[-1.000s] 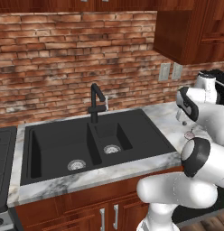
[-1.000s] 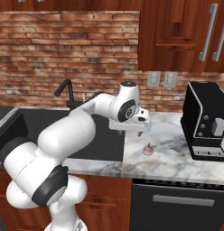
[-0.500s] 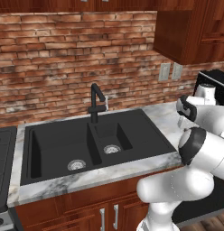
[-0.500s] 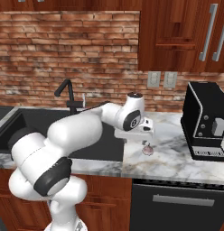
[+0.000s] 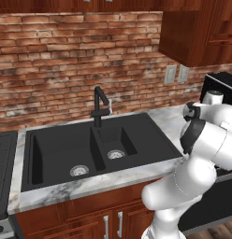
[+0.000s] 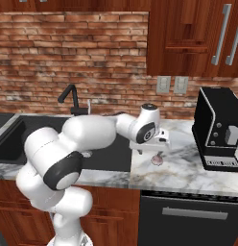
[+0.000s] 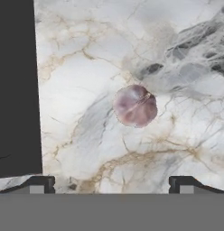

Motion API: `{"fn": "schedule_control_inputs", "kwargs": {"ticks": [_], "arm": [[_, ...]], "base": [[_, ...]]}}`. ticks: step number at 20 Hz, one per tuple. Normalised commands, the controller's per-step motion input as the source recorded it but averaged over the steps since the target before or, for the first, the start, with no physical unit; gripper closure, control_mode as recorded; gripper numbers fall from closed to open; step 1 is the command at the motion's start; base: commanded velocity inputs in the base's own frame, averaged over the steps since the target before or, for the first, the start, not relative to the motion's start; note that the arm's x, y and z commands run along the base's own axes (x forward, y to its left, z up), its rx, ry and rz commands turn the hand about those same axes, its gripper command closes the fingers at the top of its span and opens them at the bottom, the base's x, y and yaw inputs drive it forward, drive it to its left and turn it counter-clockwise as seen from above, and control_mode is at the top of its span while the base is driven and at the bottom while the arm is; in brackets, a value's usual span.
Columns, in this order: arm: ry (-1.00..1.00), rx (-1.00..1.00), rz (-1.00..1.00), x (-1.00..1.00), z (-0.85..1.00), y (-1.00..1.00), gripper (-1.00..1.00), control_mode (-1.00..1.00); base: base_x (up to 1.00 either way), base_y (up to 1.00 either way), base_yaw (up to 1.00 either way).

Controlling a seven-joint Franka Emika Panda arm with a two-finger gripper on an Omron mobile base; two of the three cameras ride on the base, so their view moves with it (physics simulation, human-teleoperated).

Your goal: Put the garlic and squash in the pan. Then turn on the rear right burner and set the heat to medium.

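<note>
The pincer (image 7: 112, 182) is wide open at the bottom of the frame, so it can fit around the garlic (image 7: 135, 106) lying mid-frame on the worktop (image 7: 86, 67).

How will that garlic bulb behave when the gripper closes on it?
The garlic looks round and lobed, so it may roll or squirt sideways on the smooth marble counter. It is small, so probably light. The open gripper spans it easily.

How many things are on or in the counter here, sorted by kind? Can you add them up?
Small whitish-pink garlic bulb on the marble: 1
Black double-bowl sink: 1
Black bent faucet: 1
Boxy black coffee machine: 1
Open two-finger gripper above the garlic: 1
Total: 5
</note>
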Motion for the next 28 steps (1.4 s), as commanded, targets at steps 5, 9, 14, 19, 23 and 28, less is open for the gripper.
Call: {"fn": "schedule_control_inputs", "kwargs": {"ticks": [5,9,14,19,23,28], "arm": [[0.00,0.04,0.00,0.31,0.00,-0.30,-1.00,-1.00],[0.00,0.04,0.00,0.06,-0.05,-0.17,-1.00,-1.00],[0.02,0.00,0.00,0.00,-0.33,0.00,-1.00,-1.00],[0.01,0.00,0.00,0.26,-0.14,0.00,-1.00,-1.00],[0.02,0.00,0.00,0.38,-0.04,0.00,-1.00,-1.00],[0.02,0.00,0.00,0.22,-0.19,0.00,-1.00,-1.00]], "base": [[0.00,0.00,0.00],[0.00,0.00,0.00],[0.00,0.00,0.00],[0.00,0.00,0.00],[0.00,0.00,0.00],[0.00,0.00,0.00]]}}
